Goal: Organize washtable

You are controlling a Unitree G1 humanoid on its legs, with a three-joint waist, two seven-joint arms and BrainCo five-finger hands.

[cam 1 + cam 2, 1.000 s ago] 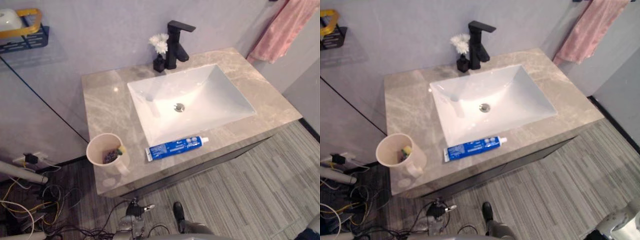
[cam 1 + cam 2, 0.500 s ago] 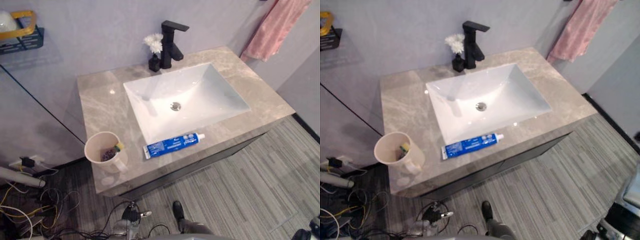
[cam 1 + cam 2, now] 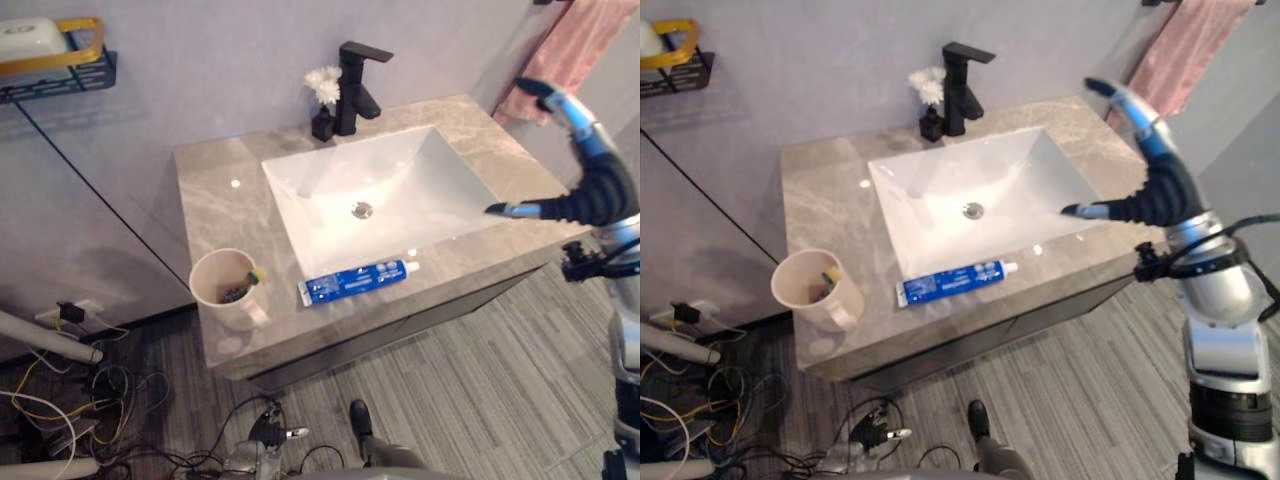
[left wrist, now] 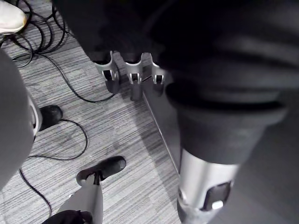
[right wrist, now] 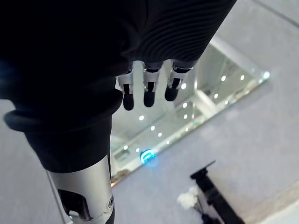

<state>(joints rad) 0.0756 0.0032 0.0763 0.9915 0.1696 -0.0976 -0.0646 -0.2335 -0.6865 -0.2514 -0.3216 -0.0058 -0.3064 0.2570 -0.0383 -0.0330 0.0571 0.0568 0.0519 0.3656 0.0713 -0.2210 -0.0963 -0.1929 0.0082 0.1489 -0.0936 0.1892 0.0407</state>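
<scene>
A grey marble washtable (image 3: 215, 200) holds a white sink basin (image 3: 400, 190). On its front edge lies a blue toothpaste tube (image 3: 357, 280), white cap to the right. Left of it stands a cream cup (image 3: 225, 285) with a handle and small dark and yellow things inside. My right hand (image 3: 1160, 180) is raised in the air over the counter's right end, open, fingers spread upward, thumb toward the basin, holding nothing. My left hand (image 4: 135, 84) hangs over the floor with relaxed fingers.
A black faucet (image 3: 358, 85) and a small black vase of white flowers (image 3: 322, 105) stand behind the basin. A pink towel (image 3: 590, 40) hangs at the back right. A black wall shelf (image 3: 55, 65) sits at the upper left. Cables lie on the floor at the left.
My right arm has moved into view beside the counter's right end, hand open. The camera has shifted a little; the cup and tube stay where they were.
</scene>
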